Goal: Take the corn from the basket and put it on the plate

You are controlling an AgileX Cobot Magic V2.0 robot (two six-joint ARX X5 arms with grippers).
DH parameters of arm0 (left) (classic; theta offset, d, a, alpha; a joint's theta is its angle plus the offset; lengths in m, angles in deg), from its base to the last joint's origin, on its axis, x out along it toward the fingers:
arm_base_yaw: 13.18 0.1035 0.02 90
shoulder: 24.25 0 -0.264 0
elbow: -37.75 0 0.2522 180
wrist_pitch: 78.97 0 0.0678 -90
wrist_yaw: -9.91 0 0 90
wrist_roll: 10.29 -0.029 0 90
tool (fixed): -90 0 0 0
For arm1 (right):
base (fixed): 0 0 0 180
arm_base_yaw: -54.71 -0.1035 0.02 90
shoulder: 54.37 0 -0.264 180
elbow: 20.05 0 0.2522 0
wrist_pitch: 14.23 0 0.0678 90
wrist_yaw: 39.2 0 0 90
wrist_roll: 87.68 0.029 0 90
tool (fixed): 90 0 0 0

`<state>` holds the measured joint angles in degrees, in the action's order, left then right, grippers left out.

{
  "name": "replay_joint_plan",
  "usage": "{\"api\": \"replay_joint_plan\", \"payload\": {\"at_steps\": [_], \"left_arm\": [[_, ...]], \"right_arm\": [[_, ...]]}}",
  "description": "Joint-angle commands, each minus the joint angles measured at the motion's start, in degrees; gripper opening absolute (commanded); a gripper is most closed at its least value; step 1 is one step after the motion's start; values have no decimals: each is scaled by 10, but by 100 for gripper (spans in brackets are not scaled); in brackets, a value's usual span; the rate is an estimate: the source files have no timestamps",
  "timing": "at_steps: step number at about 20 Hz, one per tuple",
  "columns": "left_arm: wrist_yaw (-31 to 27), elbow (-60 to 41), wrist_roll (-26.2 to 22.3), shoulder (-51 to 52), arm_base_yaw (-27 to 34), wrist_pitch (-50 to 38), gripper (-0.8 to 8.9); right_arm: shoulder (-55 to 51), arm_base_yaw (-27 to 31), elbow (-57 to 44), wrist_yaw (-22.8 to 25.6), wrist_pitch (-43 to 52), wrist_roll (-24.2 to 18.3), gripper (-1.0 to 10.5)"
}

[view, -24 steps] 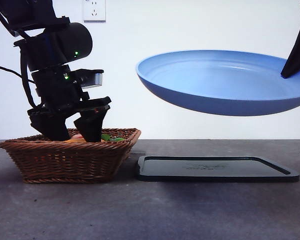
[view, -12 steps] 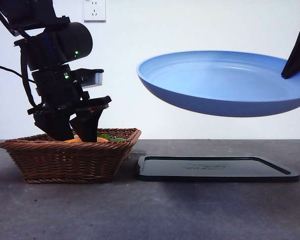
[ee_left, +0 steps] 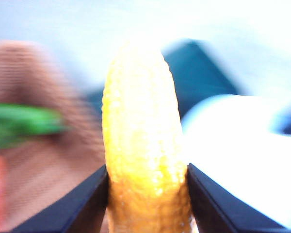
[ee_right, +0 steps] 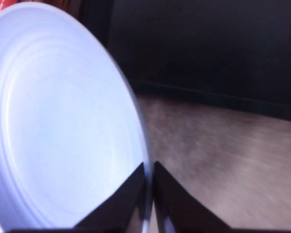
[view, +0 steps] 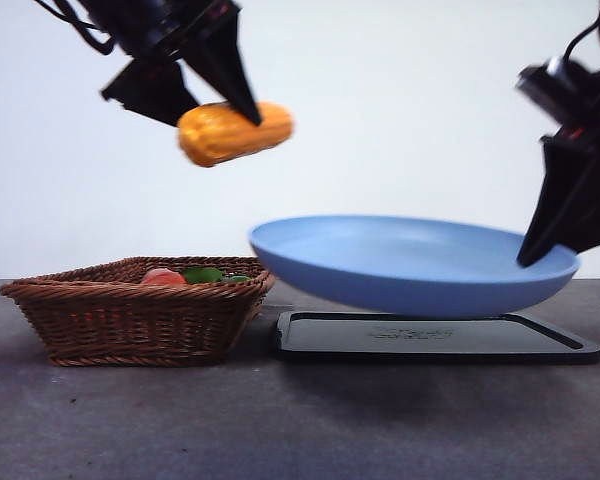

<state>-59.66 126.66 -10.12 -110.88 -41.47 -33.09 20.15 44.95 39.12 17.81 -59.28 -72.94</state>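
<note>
While my left gripper [view: 242, 108] clamps corn [view: 234, 132] high above basket [view: 130, 320], right gripper [view: 528, 258] pinches plate [view: 400, 265] rim, hovering over black tray [view: 435, 337].

left wrist view motion-blurred — basket [ee_left: 34, 160] smeared, corn [ee_left: 143, 145] overexposed

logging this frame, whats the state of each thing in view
corn: clamped in the left gripper, lifted high above the basket, not yet over the plate
basket: on the table, a red fruit and a green item inside
plate: held by its rim in the right gripper, off the table, just above the black tray
black tray: flat on the table, nothing resting on it
</note>
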Motion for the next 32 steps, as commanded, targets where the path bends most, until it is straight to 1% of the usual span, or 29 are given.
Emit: {"api": "replay_joint_plan", "payload": {"at_steps": [1, 3, 7, 13, 14, 15, 18, 19, 21, 26, 30, 32], "left_arm": [[23, 10, 9, -19, -25, 1, 206], [23, 10, 7, -38, -54, 1, 206], [23, 10, -7, -90, -96, -7, 206], [22, 10, -18, -148, -124, -5, 208], [22, 10, -20, -153, -126, -2, 212], [22, 10, -21, -155, -127, 0, 236], [22, 10, -20, -154, -129, -2, 321], [22, 10, -18, -152, -129, -2, 330], [23, 10, -10, -145, -129, -3, 330], [23, 16, -7, -110, -129, -3, 330], [23, 32, -6, -73, -125, 3, 330], [23, 47, -6, -52, -123, 15, 330]], "right_arm": [[27, -2, 12, -15, 22, 35, 2], [38, -2, 12, -28, 28, 44, 2], [39, -2, 14, -29, 37, 46, 2], [39, -2, 14, -29, 39, 43, 2], [39, -2, 14, -29, 40, 42, 2], [39, -2, 14, -28, 41, 41, 2], [39, -2, 14, -26, 45, 40, 2], [39, -2, 14, -25, 45, 39, 2], [41, -2, 14, -25, 46, 38, 2], [49, -1, 14, -15, 47, 38, 2], [69, 12, 22, -15, 44, 38, 2], [89, 24, 43, -15, 33, 37, 2]]}}
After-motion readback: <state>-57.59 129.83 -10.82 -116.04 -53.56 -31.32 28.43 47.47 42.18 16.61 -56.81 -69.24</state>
